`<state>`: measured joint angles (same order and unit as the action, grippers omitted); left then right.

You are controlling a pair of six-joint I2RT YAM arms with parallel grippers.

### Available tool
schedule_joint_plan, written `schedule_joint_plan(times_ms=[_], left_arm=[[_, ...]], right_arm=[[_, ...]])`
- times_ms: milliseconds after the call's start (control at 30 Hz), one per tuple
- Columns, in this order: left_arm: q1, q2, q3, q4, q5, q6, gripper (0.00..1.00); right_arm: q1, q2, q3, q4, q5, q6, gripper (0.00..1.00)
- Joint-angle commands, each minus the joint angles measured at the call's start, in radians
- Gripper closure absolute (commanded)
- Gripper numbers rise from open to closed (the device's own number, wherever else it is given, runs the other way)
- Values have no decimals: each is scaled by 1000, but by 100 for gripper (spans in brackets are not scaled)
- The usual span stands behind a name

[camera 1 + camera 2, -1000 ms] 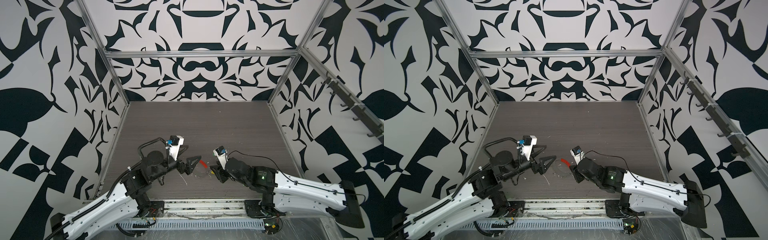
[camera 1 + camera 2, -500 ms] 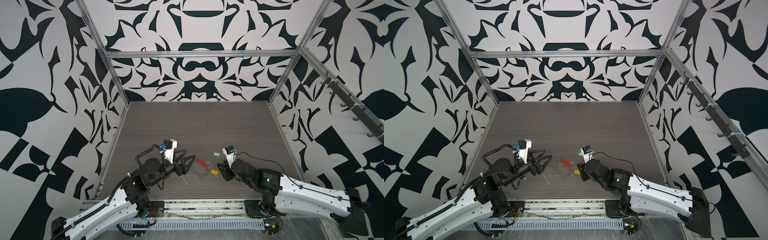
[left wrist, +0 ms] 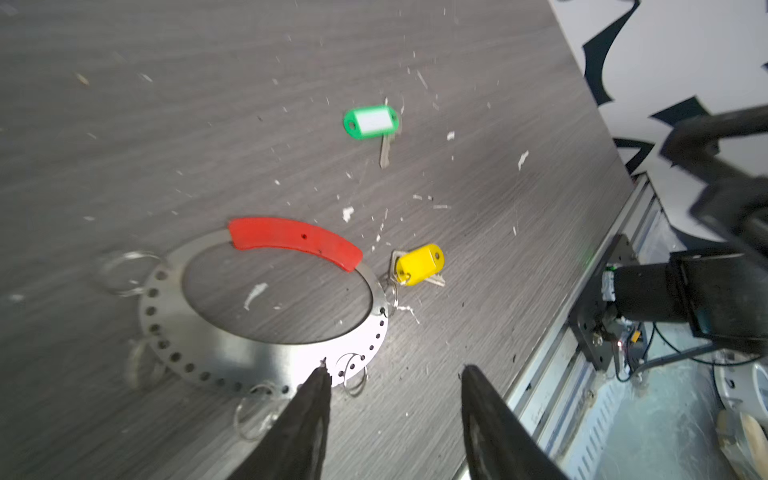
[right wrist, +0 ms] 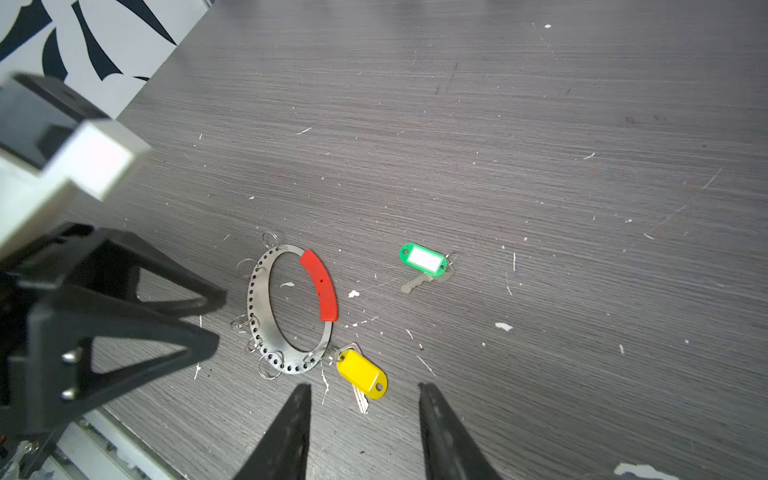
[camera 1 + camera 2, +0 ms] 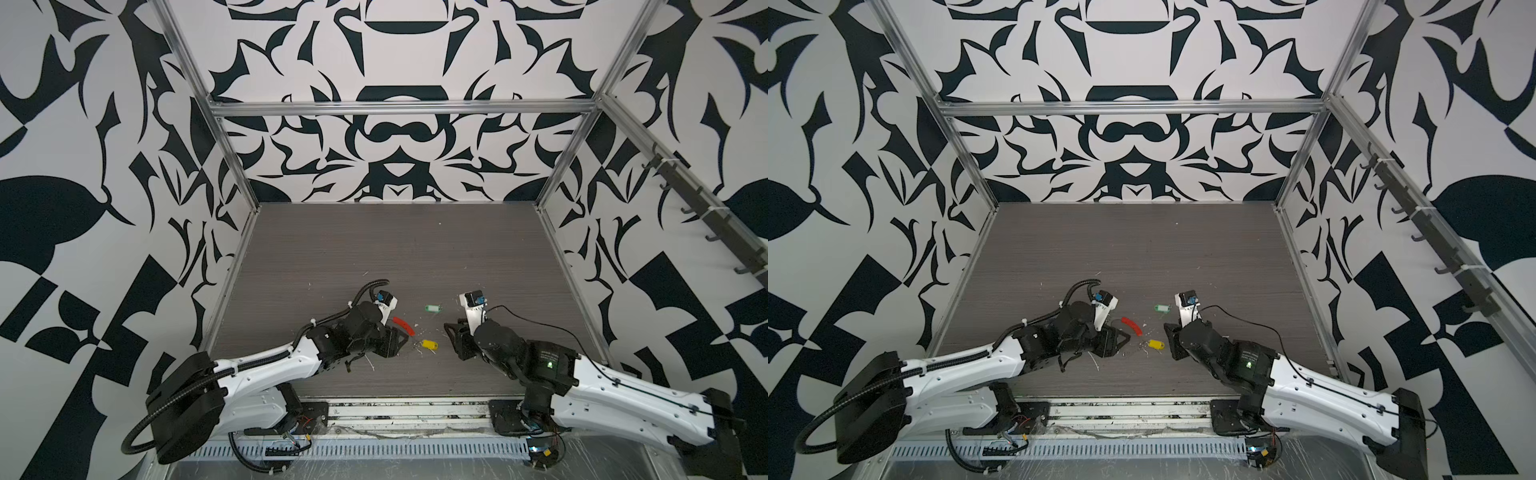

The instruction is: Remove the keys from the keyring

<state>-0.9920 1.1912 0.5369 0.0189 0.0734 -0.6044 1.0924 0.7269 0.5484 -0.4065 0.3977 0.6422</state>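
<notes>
Green oblong plastic tag (image 3: 371,121) with its small metal key (image 3: 385,151) lies alone on the dark wood-grain tabletop (image 3: 208,124), well apart from the large flat grey metal keyring (image 3: 257,357). That is the change. A second ago both claws were huddled close over the ring and no green tag showed lying free; since then the right arm has drawn a little aside, and the tag sits in the open in both top views (image 5: 432,308) (image 5: 1162,308). By the look of it one key is off and the work is partly done. The yellow oblong plastic tag (image 3: 419,264) lies just beside the ring's edge, and its key seems still hooked through a small wire loop there, so it probably comes off next. The curved red plastic strip (image 3: 295,243) is seated along one arc of the band. The hoop lies flat near the front of the tabletop, its band dotted with small holes and hung with several empty wire loops (image 3: 353,370). The left claw (image 3: 395,368) stands about half open and holds nothing, one fingertip (image 3: 322,370) at the ring's near rim, though contact cannot be confirmed. The right claw (image 4: 365,385) is likewise partly open and empty, with the yellow tag just ahead of its gap.
</notes>
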Motion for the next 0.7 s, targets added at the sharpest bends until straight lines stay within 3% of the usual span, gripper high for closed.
schedule_joint_plan(times_ms=[0,267,667], left_arm=[[-22,61,53,21,34,-7,47],[-114,215,136,-57,-28,31,48],[-131,284,186,-84,-92,62,52]], right_arm=[[-7,-19,-14,-7,21,19,55],[-10,-70,-37,-13,16,19,54],[-16,-94,-51,-11,5,10,54]])
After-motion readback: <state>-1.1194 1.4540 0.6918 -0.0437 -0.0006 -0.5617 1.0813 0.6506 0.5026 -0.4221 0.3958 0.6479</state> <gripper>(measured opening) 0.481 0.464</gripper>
